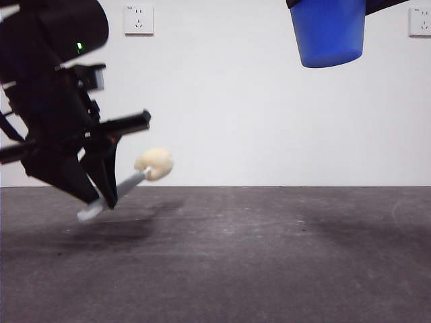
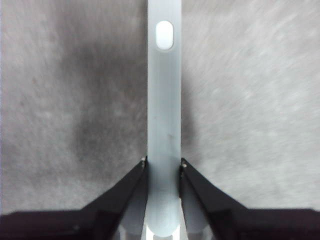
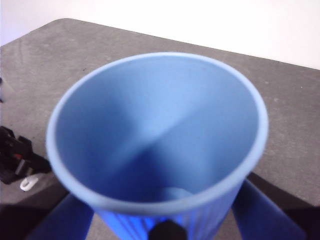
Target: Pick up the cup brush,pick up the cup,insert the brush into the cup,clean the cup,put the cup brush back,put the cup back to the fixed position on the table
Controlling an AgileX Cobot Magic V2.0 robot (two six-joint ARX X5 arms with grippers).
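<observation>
My left gripper (image 1: 102, 196) is shut on the cup brush's grey handle (image 2: 164, 125) and holds it tilted just above the table (image 1: 256, 256) at the left. The cream-yellow sponge head (image 1: 155, 163) points up and to the right, and the white looped end (image 2: 164, 35) points down towards the table. My right gripper (image 3: 165, 222) is shut on the blue ribbed cup (image 3: 155, 145) and holds it upright, high at the top right of the front view (image 1: 328, 33). The cup's inside looks empty. The brush and the cup are far apart.
Two white wall sockets (image 1: 138, 19) sit on the pale back wall. The dark grey table runs across the whole front view. In the right wrist view the left arm (image 3: 15, 160) shows low at one side, with the table's far edge (image 3: 280, 62) beyond.
</observation>
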